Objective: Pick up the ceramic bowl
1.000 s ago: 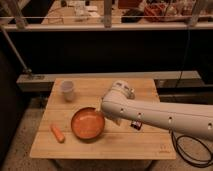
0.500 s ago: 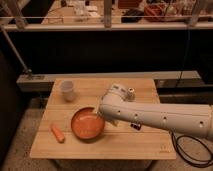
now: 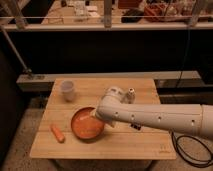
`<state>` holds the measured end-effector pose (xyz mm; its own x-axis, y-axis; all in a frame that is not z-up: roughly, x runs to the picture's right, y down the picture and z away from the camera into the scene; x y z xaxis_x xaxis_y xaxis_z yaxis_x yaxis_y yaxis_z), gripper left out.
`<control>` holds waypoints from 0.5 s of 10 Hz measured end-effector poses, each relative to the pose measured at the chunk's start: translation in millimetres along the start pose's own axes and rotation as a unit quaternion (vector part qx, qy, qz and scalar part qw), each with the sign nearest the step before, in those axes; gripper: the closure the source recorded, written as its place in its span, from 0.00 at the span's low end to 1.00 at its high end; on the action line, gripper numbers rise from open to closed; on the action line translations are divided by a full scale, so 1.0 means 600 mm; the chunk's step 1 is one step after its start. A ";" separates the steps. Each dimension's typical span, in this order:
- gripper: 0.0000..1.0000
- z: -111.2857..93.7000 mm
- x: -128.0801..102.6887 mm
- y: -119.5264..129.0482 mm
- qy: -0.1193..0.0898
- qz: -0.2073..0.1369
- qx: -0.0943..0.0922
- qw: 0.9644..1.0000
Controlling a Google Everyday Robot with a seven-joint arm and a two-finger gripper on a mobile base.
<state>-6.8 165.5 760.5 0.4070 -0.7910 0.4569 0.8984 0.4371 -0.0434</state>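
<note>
The ceramic bowl is a wide, shallow orange bowl resting on the wooden table, left of centre. My white arm reaches in from the right. The gripper is at the bowl's right rim, mostly hidden behind the wrist housing. A small white cup stands at the table's back left. A small orange carrot-like piece lies at the front left, apart from the bowl.
The table sits in front of a dark low wall with a metal railing behind it. A black cable loops at the lower right beside the table. Speckled floor shows at the left.
The arm has moved down a little, keeping the wrist over the bowl's right rim. The bowl, cup and carrot piece have not moved.
</note>
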 end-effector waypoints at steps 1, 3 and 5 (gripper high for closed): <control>0.20 0.006 0.000 0.003 -0.003 -0.004 0.000 1.000; 0.20 0.025 -0.007 -0.001 -0.011 -0.016 0.002 1.000; 0.20 0.039 -0.011 -0.001 -0.016 -0.025 0.002 1.000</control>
<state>-13.7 180.4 778.2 0.3553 -0.7976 0.4875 0.9171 0.3983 -0.0169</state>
